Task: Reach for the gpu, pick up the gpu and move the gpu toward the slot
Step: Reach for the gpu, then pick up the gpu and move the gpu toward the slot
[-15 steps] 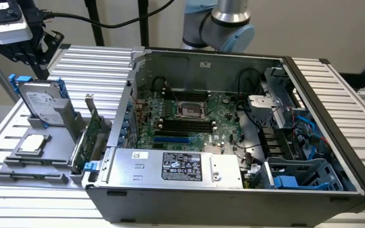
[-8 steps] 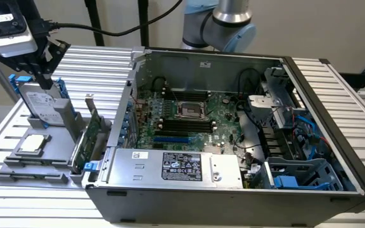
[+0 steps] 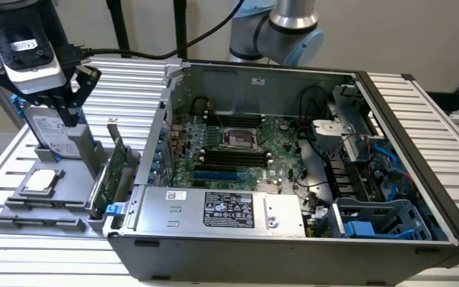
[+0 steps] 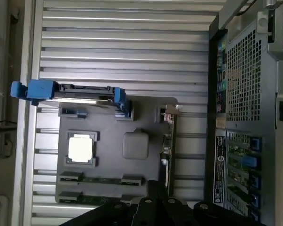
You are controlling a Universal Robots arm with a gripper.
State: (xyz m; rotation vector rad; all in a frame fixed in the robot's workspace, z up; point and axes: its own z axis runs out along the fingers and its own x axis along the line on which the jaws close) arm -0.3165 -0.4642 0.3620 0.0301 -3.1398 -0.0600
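Observation:
The gpu [image 3: 118,164] is a thin green card standing on edge in a grey holder [image 3: 22,209], close to the open computer case's left wall. In the wrist view the gpu [image 4: 169,143] appears edge-on, its silver bracket at one end. My gripper [image 3: 69,113] hangs over the back of the holder, just above the grey upright block in front of the silver hard drive [image 3: 52,128], to the exterior view's left of the gpu and apart from it. In the wrist view the gripper [image 4: 155,200] is a dark shape near the card's end. It holds nothing.
The hard drive with blue rails [image 4: 75,92] and a small square silver chip [image 3: 40,181] share the holder. The open case [image 3: 309,155] with its motherboard lies to the exterior view's right. All of it rests on a ribbed metal table [image 3: 444,125].

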